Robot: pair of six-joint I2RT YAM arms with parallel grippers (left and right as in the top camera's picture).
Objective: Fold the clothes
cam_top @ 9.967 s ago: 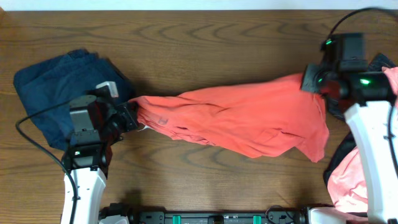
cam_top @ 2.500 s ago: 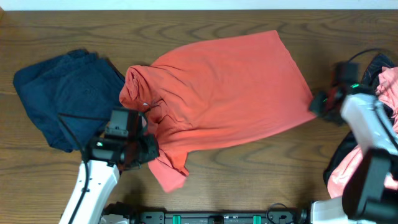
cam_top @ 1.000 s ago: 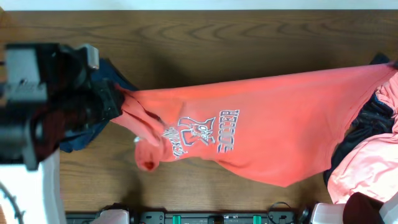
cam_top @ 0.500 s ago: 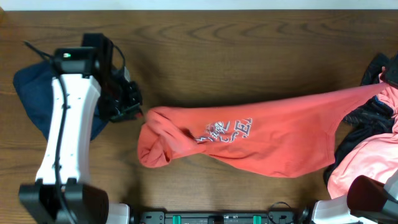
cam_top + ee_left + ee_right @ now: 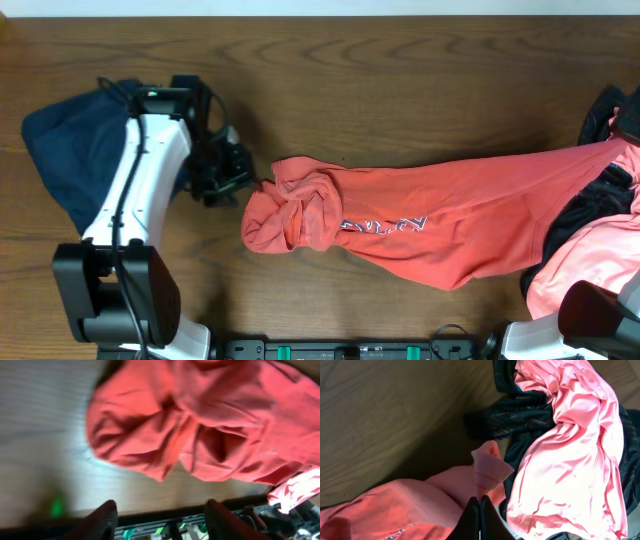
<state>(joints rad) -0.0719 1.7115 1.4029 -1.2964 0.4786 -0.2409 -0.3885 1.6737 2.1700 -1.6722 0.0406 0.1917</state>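
Observation:
The clothes on the table include an orange-red T-shirt with white lettering, lying stretched from a bunched left end to the table's right edge. My left gripper hovers just left of that bunched end. Its fingers stand wide apart with nothing between them in the left wrist view, where the crumpled shirt lies ahead of the gripper. The right wrist view has my right gripper shut on a fold of the T-shirt. That gripper itself is partly in the overhead view, at its right edge.
A dark navy garment lies heaped at the far left under my left arm. At the right edge sits a pile of a shiny pink piece and a black-patterned piece, also in the overhead view.
My left gripper has opened and let go of the shirt's left end, which now lies bunched on the table. The shirt has slid to the right. The right gripper stays shut.

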